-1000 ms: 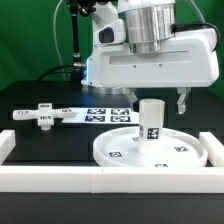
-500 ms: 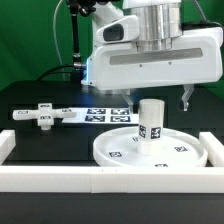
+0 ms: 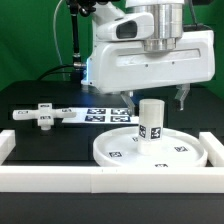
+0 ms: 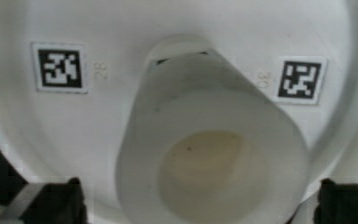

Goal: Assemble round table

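The round table's large rimmed disc (image 3: 113, 152) lies flat near the front of the black table. The short cylindrical leg (image 3: 151, 122) stands upright in its middle. My gripper (image 3: 151, 99) hangs just above the leg's top, open, one finger on each side and nothing held. The wrist view looks down the leg (image 4: 202, 150) onto the disc (image 4: 34, 130), with my gripper (image 4: 197, 203) open and a dark fingertip (image 4: 60, 200) apart from the leg. The cross-shaped base (image 3: 40, 116) lies apart toward the exterior view's left.
The marker board (image 3: 98, 113) lies flat behind the disc. A long white border rail (image 3: 110, 179) runs along the front edge, with raised white ends at both sides. A pale cable and stand rise at the back.
The hand has shifted slightly above the leg and its wrist has turned a lot. The jaws stay open. The leg has turned in place; disc and base have not moved.
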Tool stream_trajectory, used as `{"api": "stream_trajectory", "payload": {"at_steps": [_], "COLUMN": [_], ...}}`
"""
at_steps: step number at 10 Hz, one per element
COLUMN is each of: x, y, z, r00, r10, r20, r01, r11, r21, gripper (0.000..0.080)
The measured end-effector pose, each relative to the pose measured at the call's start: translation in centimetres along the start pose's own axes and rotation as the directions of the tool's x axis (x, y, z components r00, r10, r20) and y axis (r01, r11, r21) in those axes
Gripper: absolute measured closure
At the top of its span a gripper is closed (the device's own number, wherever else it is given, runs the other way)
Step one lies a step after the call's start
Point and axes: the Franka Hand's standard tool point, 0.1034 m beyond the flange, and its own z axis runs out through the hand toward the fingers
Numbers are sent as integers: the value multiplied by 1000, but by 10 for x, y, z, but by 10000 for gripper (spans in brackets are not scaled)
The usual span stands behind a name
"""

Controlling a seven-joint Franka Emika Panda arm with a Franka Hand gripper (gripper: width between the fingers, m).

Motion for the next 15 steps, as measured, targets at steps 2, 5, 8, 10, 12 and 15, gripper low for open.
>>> {"api": "stream_trajectory", "payload": {"at_steps": [2, 5, 8, 10, 12, 15], "x": [-5, -5, -6, -8, -8, -9], "y": [-1, 1, -5, -5, -3, 0], "z": [1, 1, 3, 4, 4, 4], "r00": [996, 968, 869, 796, 724, 599], "r10": [-87, -252, -494, -603, -688, -798], "r20": [17, 17, 35, 51, 57, 69], "r01": [87, 252, 494, 603, 689, 799], "r11": [996, 968, 869, 798, 725, 601], "r21": [8, 7, -3, 3, 5, 10], "gripper": [150, 150, 150, 150, 150, 283]}}
